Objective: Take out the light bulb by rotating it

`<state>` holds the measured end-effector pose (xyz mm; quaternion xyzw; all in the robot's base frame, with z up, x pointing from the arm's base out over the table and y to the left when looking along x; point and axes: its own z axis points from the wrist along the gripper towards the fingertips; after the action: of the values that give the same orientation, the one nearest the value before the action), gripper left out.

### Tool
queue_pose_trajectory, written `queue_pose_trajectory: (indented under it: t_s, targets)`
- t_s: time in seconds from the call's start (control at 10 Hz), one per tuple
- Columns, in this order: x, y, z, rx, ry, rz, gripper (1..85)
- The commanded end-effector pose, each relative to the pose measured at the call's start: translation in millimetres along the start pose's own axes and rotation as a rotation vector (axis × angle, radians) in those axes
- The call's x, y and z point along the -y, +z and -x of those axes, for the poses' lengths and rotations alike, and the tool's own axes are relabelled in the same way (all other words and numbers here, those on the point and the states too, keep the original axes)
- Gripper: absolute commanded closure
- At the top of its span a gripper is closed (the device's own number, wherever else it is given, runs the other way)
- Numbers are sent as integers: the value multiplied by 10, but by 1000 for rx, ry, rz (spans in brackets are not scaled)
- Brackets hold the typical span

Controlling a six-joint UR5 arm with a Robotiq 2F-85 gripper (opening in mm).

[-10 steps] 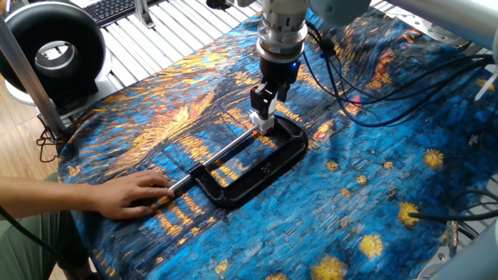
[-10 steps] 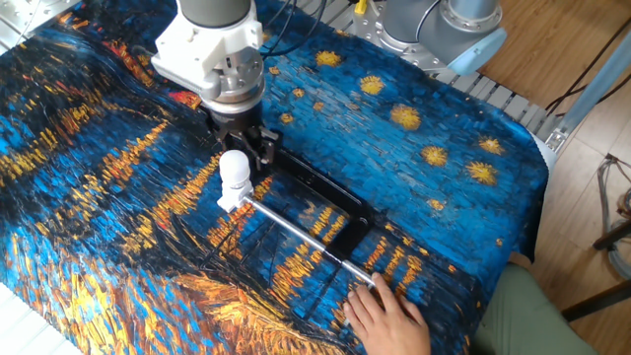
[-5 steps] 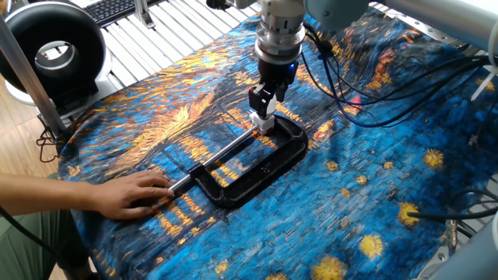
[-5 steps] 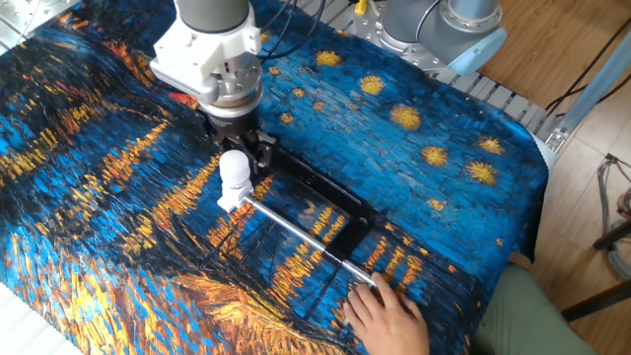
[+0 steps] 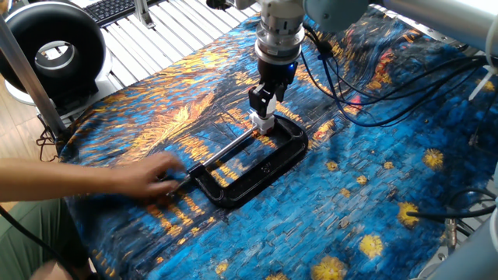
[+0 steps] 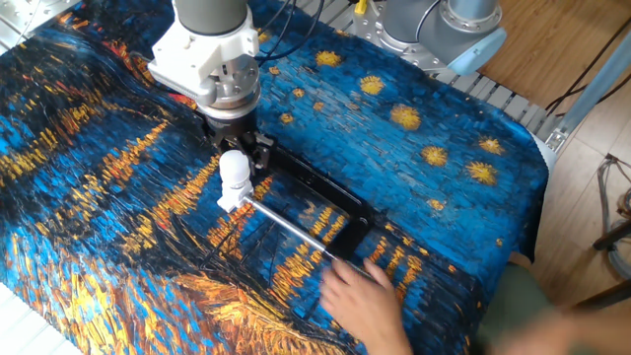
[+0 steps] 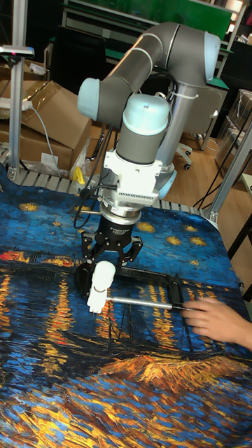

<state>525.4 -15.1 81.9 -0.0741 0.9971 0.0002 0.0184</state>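
The light bulb [image 6: 235,170], small and white with a round frosted globe, stands tilted at the end of a black C-clamp [image 6: 317,193] away from the person's hand. My gripper [image 6: 244,156] comes down from above with its black fingers open close to the globe. In the tall fixed view the light bulb [image 7: 103,275] shows in front of the gripper [image 7: 106,264], above a short white socket [image 7: 94,301]. In one fixed view the gripper [image 5: 267,101] hides the globe, and only the white lower part [image 5: 265,121] shows.
A person's hand [image 5: 152,176] is by the handle end of the clamp's steel screw rod [image 5: 227,151], blurred. A starry blue-and-orange cloth [image 5: 373,202] covers the table. Cables [image 5: 350,93] trail behind the arm. A black ring-shaped device [image 5: 48,48] stands at the far left.
The person's hand, resting still by the clamp's handle before, is now blurred and moving. My arm's upper part has shifted very slightly. The bulb and clamp stay in place.
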Motion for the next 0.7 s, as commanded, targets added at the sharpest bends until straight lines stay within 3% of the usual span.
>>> queue_pose_trajectory:
  t_s: [0.0,0.6]
  targets:
    - [-3,-3,28,9,13,7,300]
    - [14,-17,54,20,15,-1,410]
